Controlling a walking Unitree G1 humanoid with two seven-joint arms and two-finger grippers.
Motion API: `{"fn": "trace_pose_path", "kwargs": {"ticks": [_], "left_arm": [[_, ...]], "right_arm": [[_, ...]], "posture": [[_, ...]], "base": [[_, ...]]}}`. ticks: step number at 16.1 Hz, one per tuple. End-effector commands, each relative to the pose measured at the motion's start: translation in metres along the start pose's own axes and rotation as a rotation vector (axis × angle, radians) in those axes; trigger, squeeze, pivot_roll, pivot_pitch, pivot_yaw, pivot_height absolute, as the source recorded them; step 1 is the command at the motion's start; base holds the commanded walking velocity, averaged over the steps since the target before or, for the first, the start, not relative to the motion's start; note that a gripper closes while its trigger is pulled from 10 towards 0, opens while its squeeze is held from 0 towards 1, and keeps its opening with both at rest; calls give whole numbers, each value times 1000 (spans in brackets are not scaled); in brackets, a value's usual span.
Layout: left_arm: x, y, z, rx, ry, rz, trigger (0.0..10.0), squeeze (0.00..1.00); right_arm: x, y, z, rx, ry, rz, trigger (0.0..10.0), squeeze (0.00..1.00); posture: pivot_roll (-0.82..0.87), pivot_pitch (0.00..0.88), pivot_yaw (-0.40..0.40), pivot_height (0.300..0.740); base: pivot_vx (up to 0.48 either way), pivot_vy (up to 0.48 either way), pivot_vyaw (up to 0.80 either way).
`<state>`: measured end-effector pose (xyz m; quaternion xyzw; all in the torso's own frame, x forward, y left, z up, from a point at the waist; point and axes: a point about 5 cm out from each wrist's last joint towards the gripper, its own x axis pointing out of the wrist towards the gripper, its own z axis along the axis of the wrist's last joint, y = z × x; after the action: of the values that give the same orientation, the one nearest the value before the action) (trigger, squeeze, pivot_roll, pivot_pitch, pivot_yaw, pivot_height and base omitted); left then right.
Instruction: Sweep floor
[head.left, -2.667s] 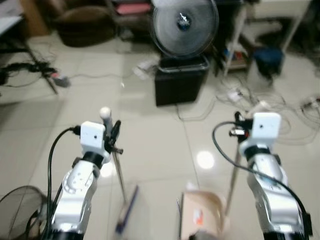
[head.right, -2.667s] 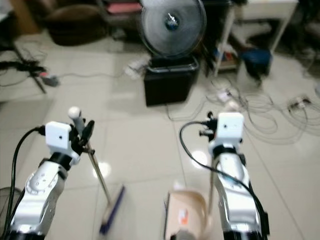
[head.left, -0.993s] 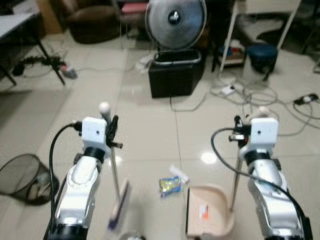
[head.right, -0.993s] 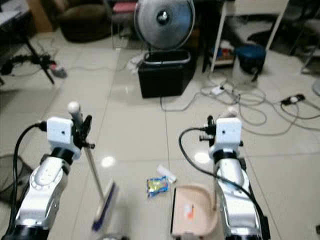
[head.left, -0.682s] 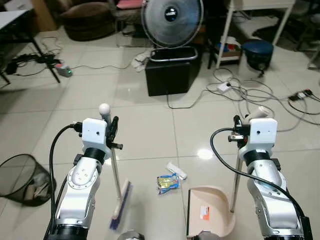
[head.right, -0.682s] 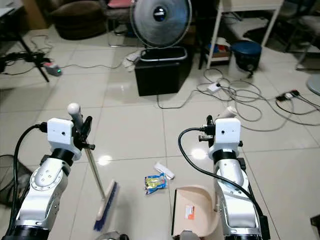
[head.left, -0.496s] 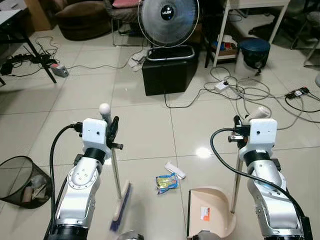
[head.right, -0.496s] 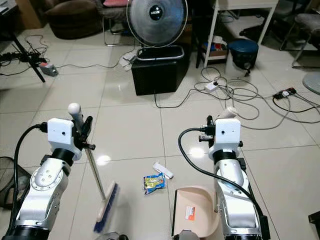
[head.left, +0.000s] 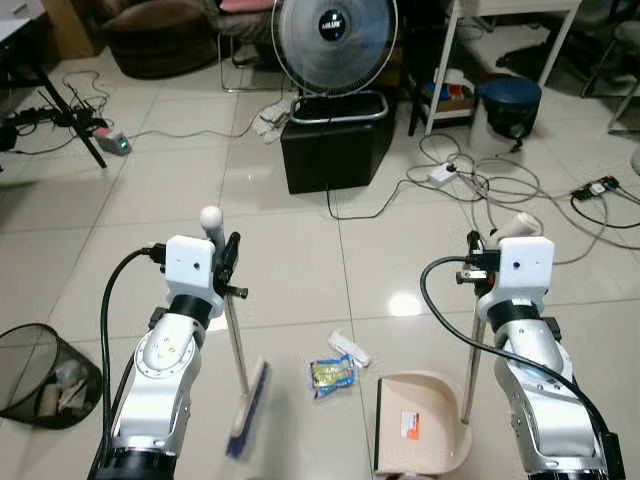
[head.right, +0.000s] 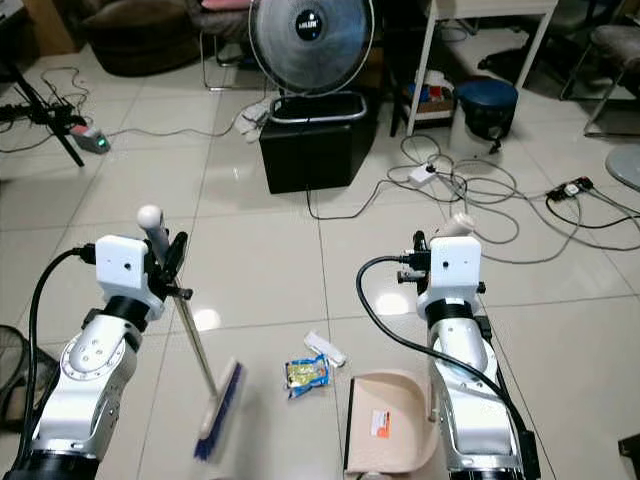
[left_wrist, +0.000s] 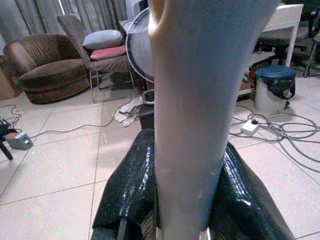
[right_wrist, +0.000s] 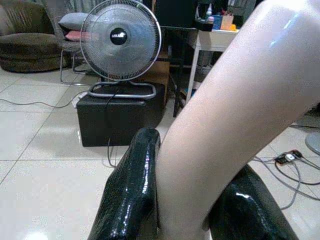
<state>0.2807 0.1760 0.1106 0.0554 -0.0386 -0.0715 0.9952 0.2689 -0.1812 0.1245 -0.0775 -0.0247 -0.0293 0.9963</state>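
A pale glossy tiled floor (head.left: 300, 260) carries a black box (head.left: 333, 152) topped by a round grey fan (head.left: 333, 42). Nearer, the left gripper (head.left: 228, 262), jaws clamped on a metal-handled broom with a blue-bristled head (head.left: 247, 408), holds it slanting down to the floor. The right gripper (head.left: 478, 262), jaws clamped on a beige long-handled dustpan (head.left: 418, 434), stands it upright. Between broom head and dustpan lie a yellow-green crumpled wrapper (head.left: 331, 375) and a small white scrap (head.left: 349, 348).
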Motion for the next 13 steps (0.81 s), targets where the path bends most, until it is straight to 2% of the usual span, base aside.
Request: {"fn": "trace_pose_path", "kwargs": {"ticks": [1, 13], "left_arm": [[2, 3, 7, 16, -29, -5, 10000, 0], [3, 3, 7, 11, -32, -4, 10000, 0]], "right_arm": [[2, 1, 7, 4, -34, 10, 10000, 0], [4, 0, 8, 3, -37, 12, 10000, 0]], "posture": [[-21, 59, 71, 740], [-22, 62, 70, 740]], "base": [[394, 0, 0], [388, 0, 0]]}}
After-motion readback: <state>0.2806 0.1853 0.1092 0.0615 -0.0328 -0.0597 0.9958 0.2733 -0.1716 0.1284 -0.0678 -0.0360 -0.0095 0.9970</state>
